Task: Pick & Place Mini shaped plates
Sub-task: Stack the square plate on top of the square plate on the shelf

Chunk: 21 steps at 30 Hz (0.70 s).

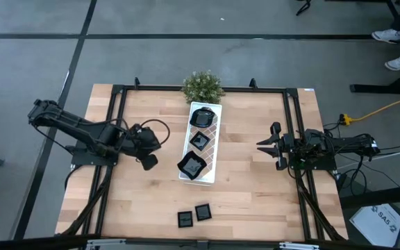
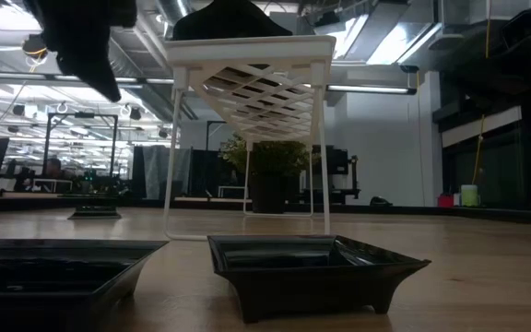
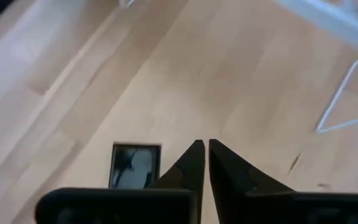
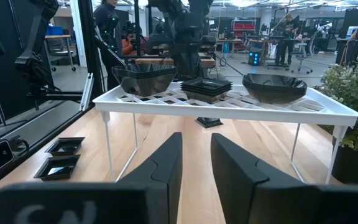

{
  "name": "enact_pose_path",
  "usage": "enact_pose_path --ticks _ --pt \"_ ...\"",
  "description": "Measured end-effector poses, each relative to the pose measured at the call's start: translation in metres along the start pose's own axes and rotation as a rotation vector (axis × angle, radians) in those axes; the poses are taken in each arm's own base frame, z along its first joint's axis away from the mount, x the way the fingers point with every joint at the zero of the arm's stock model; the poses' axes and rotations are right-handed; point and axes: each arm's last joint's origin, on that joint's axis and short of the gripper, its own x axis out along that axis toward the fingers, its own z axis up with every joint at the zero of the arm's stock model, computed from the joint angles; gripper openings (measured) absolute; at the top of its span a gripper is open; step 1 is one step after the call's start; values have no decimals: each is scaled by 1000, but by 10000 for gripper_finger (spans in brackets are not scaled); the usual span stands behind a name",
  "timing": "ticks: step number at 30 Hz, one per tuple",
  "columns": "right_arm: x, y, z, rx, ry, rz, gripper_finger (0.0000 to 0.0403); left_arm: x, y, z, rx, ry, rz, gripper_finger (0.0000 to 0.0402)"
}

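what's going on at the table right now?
Plate sorting, mid-run. Several black mini plates sit on the raised white tray; two more wait on the table near the front edge. The left gripper hovers beside the tray, jaws nearly together, holding nothing. The right gripper waits off to the side, jaws apart, empty.

A long white rectangular lattice tray on thin legs stands in the middle of the light wooden bench. On it several glossy black mini plates lie in a row: a round one at the far end, a stack of square ones in the middle, and a wavy-edged one at the near end. A small green potted plant stands just behind the tray's far end. Two more small black square plates lie side by side on the bench near its front edge, well apart from the tray. The left tool is just left of the tray's near end, above the bench. The right tool is right of the tray, well apart from it.
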Motion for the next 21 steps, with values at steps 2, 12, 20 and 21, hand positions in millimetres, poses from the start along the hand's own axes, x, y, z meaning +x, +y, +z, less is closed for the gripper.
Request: enact_pose_path --ticks 2,12,20,21 --pt "0 0 0 0 0 0 85 3 2 -1 -14 40 9 27" --pt "0 0 0 0 0 0 85 39 -6 -8 76 285 78 108" --pt "0 0 0 0 0 0 85 68 -9 -13 199 412 144 115" --pt "0 0 0 0 0 0 85 71 -9 -13 210 421 150 112"
